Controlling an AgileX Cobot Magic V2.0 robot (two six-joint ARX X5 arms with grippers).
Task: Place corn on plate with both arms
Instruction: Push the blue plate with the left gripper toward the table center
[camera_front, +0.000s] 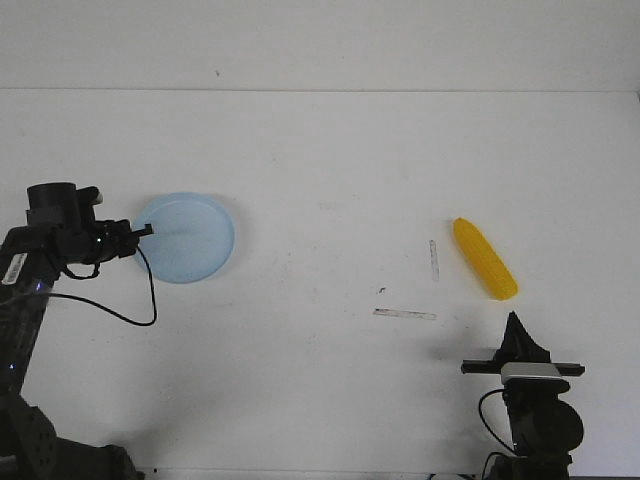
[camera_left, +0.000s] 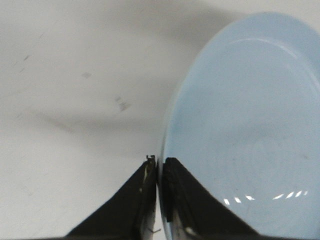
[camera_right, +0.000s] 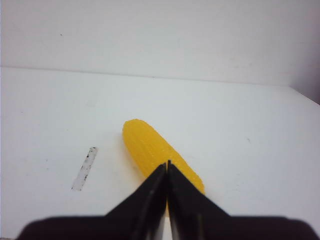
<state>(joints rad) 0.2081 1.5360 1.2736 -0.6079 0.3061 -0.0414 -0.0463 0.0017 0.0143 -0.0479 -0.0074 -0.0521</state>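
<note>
The pale blue plate (camera_front: 187, 240) lies at the left of the white table. My left gripper (camera_front: 148, 231) is shut on the plate's left rim; in the left wrist view the two black fingers (camera_left: 158, 162) pinch the rim with the plate (camera_left: 250, 110) beside them. The yellow corn (camera_front: 485, 258) lies on the table at the right, slanted. My right gripper (camera_front: 515, 318) is shut and empty, just short of the corn's near end and apart from it. In the right wrist view its tips (camera_right: 167, 163) point at the corn (camera_right: 147, 145).
Two short strips of worn tape are stuck on the table left of the corn, one upright (camera_front: 434, 259) and one lying flat (camera_front: 404, 314); the upright one also shows in the right wrist view (camera_right: 84, 168). The table's far edge meets a white wall (camera_front: 320, 45).
</note>
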